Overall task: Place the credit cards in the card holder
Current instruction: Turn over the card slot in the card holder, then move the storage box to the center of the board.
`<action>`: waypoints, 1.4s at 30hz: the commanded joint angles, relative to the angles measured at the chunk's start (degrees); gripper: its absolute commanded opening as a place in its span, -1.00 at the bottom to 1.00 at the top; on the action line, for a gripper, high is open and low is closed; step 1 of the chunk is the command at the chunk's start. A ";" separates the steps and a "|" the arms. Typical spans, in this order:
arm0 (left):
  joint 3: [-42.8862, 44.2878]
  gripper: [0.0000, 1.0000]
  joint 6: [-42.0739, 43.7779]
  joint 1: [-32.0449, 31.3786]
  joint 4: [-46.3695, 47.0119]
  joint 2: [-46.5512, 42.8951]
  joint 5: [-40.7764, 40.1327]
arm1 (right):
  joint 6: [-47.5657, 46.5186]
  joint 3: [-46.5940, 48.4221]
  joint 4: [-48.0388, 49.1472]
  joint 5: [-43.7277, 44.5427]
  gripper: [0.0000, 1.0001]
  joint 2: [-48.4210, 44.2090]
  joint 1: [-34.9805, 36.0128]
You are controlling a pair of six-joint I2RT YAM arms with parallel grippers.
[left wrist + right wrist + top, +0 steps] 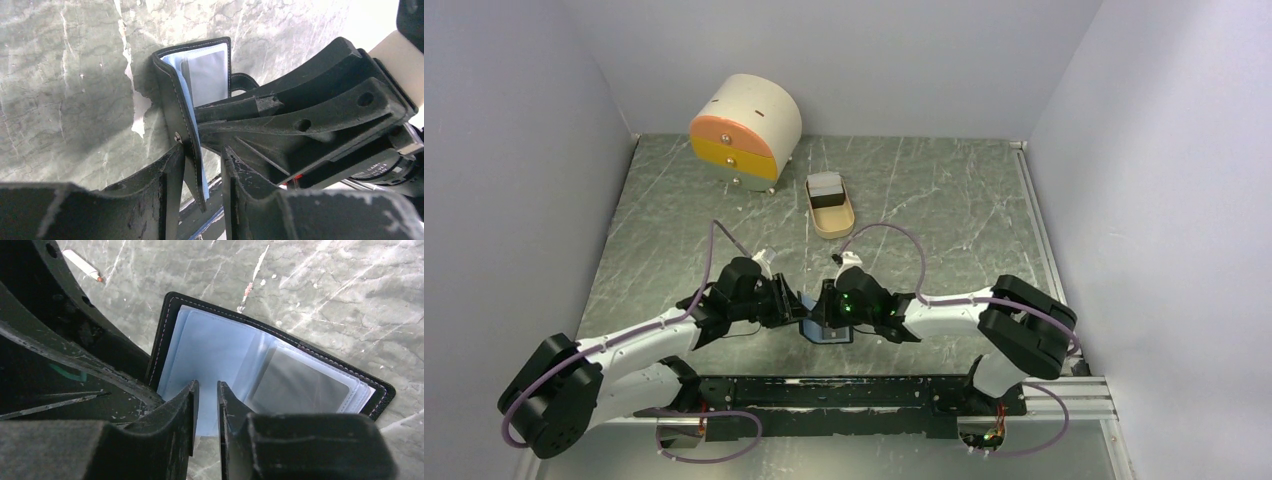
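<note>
The card holder (826,331) lies open on the table between both grippers, black outside and blue inside. One cover (172,95) stands upright between my left gripper's (202,150) fingers, against one finger with a gap to the other. My right gripper (207,387) hovers over the blue sleeves (215,347), jaws a narrow gap apart with nothing between them. A grey card (300,385) sits in a clear sleeve and also shows in the left wrist view (209,70). More credit cards (828,186), white and black, stand in the tan tray.
The tan oval tray (834,222) sits behind the grippers at mid table. A round drawer box (744,130) with orange and yellow fronts stands at the back left. A small white stick with a red tip (82,264) lies near the holder. Walls enclose the table.
</note>
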 commanded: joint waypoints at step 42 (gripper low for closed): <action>0.13 -0.82 5.05 -0.42 -1.79 -4.38 0.99 | -29.26 53.31 -34.34 10.09 -0.33 32.53 -27.60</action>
